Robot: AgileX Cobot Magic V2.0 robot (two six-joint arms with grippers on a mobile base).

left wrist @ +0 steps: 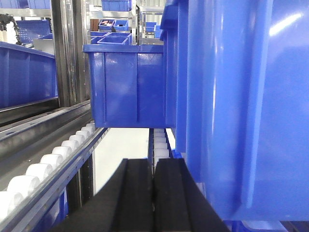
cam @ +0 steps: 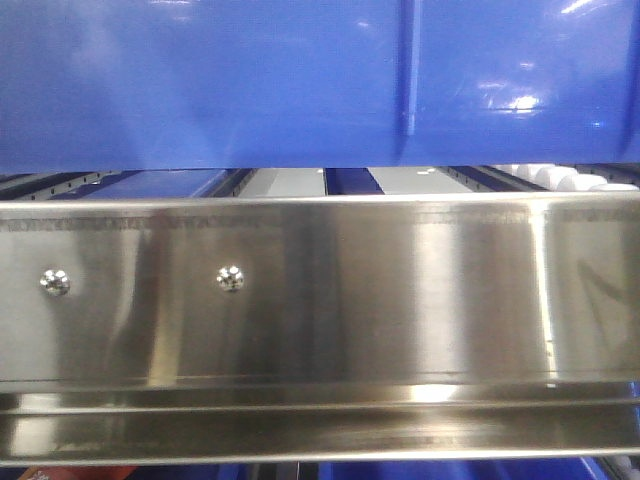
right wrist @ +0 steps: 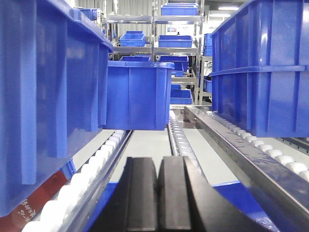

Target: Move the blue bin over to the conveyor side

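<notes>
Centrally, blue bin (cam: 300, 80) lies between left gripper (left wrist: 153, 163) and right gripper (right wrist: 158, 163); both grippers' fingers are pressed together, empty.

Warehouse: roller racks (right wrist: 96, 160), blue crates (right wrist: 175, 41) (steel shelving (right wrist: 145, 19)).

Brushed-steel rail (cam: 320, 300) with 2 screws (cam: 230, 279) across the front — rows of white rollers (cam: 560, 178) behind; metal shelving (right wrist: 154, 19) far back.

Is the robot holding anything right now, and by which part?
Nothing is pinched: the left gripper and right gripper are shut empty. The bin sits beside each; whether they press its walls cannot be told.
</notes>
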